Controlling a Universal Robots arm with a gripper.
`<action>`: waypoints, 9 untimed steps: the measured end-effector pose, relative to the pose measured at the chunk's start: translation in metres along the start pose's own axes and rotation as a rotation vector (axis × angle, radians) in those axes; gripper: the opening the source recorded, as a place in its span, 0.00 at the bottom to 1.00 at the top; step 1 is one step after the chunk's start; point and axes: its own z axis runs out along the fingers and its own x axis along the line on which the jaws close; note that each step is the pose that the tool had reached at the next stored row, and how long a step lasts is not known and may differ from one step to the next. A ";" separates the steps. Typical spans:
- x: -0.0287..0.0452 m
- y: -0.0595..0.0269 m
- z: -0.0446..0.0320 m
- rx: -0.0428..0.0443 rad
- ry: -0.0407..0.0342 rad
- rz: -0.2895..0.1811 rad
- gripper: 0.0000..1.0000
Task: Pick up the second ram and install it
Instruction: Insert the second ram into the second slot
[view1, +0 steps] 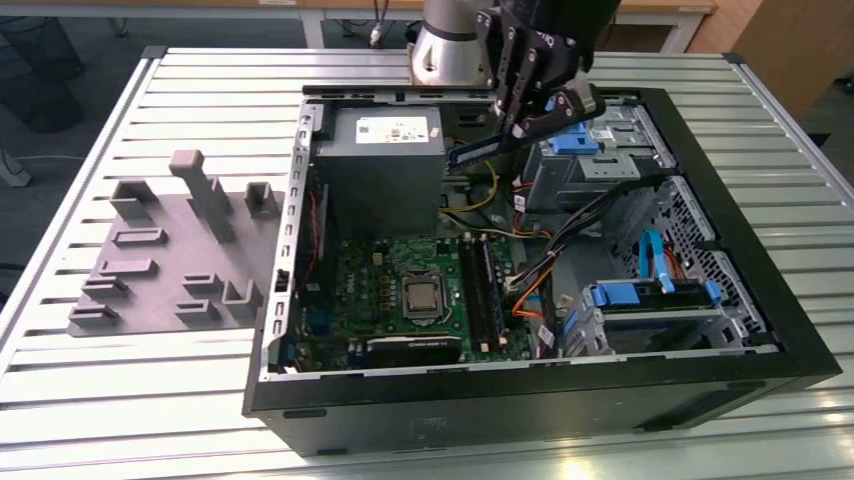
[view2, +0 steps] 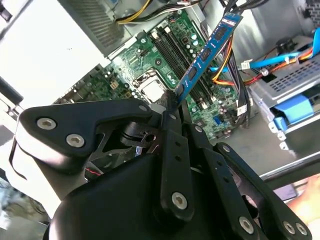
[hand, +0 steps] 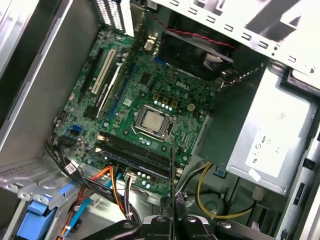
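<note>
The second ram is a thin blue circuit-board stick with dark chips, hanging in the air above the open computer case, beside the power supply. My gripper is shut on one end of it. In the second wrist view the ram sticks out from the gripper over the green motherboard. In the first wrist view the ram appears edge-on as a thin dark line rising from the gripper, above the long black memory slots.
The motherboard lies on the case floor with the processor socket beside the slots. A grey power supply, bundled cables and blue-tabbed drive bays surround it. A grey moulded tray sits at the exterior view's left.
</note>
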 end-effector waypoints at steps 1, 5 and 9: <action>0.0000 0.0000 0.0000 -0.0012 0.0004 -0.015 0.14; 0.0000 0.0000 0.0002 -0.0052 0.0016 -0.066 0.14; 0.0000 0.0000 0.0002 -0.0057 0.0017 -0.074 0.14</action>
